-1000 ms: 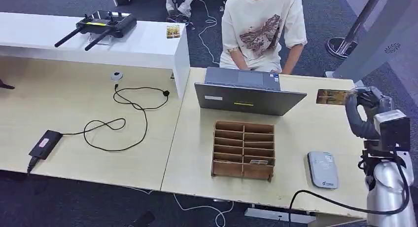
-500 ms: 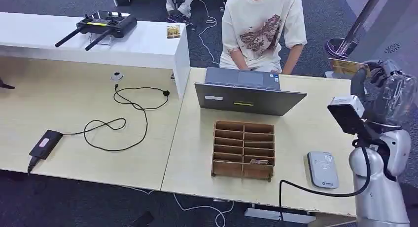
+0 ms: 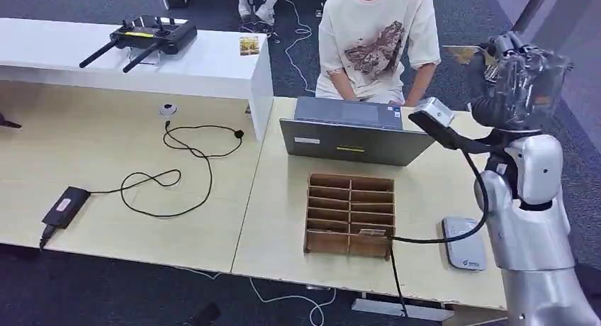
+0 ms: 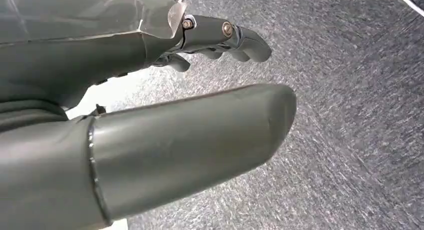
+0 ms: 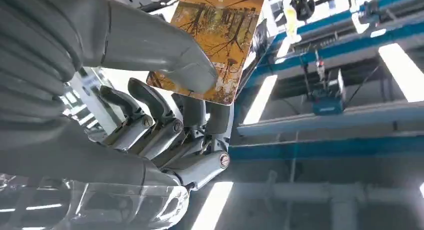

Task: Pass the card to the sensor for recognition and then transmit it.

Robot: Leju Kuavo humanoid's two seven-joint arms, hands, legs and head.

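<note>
Wooden slotted organizer (image 3: 349, 214) holds one card (image 3: 371, 233); right hand (image 3: 515, 74) pinches picture card (image 5: 215, 35); left hand (image 4: 150, 115) released.

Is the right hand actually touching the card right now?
Touching. The right wrist view shows the right hand pinching the card: the thumb lies across its printed face, with the fingers behind it.
</note>
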